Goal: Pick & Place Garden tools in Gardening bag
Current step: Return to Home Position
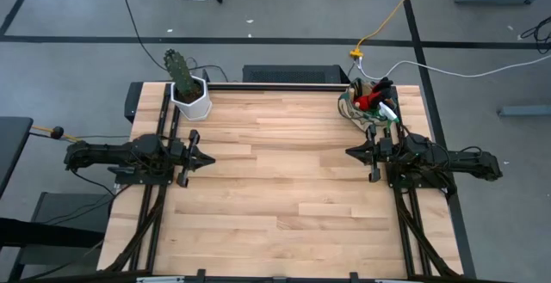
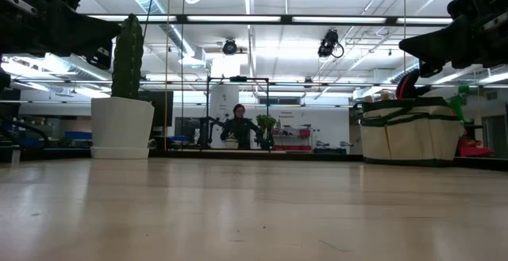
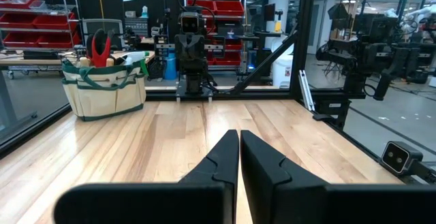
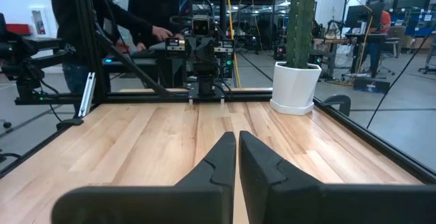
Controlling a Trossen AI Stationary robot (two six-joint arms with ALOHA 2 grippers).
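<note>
Nearby, cactus pot (image 1: 190, 96) probably clear of bag (image 1: 368, 104).

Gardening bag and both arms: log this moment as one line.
gardening bag: far right corner, tools inside | table: no loose tools seen | left gripper: shut, idle left | right gripper: shut, idle right

**Even overhead light, soft shadows, blurred foreground in the low view**

Long ceiling strip lights (image 2: 262, 19) glow bright in the low view and wash the room evenly. The wooden surface (image 1: 284, 171) is lit flat from above, with faint sheen and only weak shadows beneath both arms. In the low view the near surface is soft and out of focus, and the arms at the upper corners read as dark silhouettes against the lamps. Both wrist views are bright, the near fingers dark and slightly blurred.
</note>
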